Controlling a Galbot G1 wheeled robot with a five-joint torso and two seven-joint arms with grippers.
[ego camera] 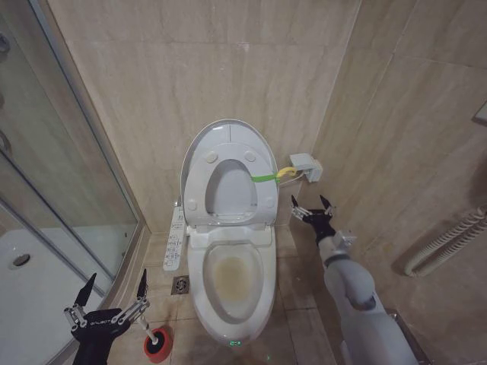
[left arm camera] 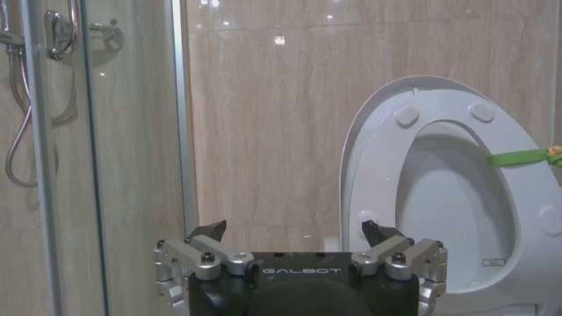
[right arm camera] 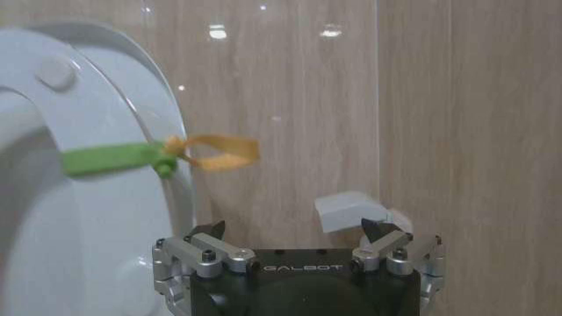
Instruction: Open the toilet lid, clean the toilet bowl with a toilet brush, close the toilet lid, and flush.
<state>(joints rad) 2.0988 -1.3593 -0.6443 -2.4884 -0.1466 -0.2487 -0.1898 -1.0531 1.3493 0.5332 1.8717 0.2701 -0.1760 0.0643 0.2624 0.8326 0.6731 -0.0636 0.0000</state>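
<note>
Standing in its red holder cup [ego camera: 157, 344] on the floor left of the toilet bowl [ego camera: 230, 281], the toilet brush [ego camera: 155, 338] sits just right of my left gripper [ego camera: 112, 293], fingers spread and empty. Toilet lid [ego camera: 228, 134] already up; my right gripper [ego camera: 313, 206], also spread and empty, hangs by the seat's [ego camera: 196, 180] far side, so left arm is nearer.

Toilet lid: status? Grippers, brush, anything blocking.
Toilet lid up with the seat, toilet bowl exposed. Left gripper open, empty, low beside red holder cup. Right gripper open, empty, right of the seat near green band. Nothing blocking the bowl.
</note>
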